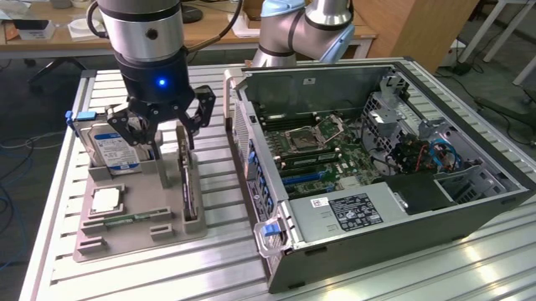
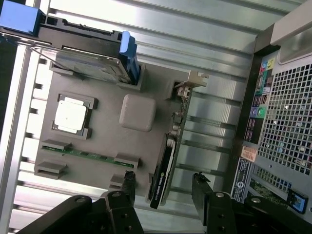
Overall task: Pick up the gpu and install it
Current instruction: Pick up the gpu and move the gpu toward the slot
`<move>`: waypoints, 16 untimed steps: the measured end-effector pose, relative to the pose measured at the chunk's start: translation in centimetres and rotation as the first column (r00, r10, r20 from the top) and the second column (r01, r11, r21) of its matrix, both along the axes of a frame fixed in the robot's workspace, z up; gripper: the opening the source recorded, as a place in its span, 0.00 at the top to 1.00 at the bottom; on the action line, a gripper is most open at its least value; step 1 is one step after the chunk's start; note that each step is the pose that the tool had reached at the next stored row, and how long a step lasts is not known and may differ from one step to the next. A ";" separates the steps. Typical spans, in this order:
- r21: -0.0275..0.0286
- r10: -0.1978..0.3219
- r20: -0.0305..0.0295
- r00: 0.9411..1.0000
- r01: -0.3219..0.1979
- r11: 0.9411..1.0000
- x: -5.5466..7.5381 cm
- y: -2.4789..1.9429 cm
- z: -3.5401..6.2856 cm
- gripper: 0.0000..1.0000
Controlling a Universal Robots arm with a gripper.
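Observation:
The gpu [image 1: 187, 183] is a thin dark card standing on edge in a slot at the side of the grey holder tray [image 1: 142, 241] nearest the computer case. My gripper [image 1: 167, 139] hangs just above the card's far end with its jaws open and nothing held. In the wrist view the gpu [image 2: 168, 156] runs as a narrow dark strip, and one end of it lies between the two black fingertips of the gripper [image 2: 165, 184]. I see no contact with the card.
The tray also holds a hard drive [image 1: 113, 147] with a blue-white label, a square silver chip [image 1: 107, 200] and a green memory stick [image 1: 125, 219]. The open computer case [image 1: 377, 157] lies at the exterior view's right on the slatted metal table. A second arm [image 1: 302, 25] stands behind it.

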State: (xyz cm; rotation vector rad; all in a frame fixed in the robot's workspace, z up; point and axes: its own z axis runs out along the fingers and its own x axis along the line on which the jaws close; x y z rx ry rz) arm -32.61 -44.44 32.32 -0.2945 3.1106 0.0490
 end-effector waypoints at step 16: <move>0.000 0.000 0.000 1.000 0.000 1.000 0.0 -0.09 -0.44 0.41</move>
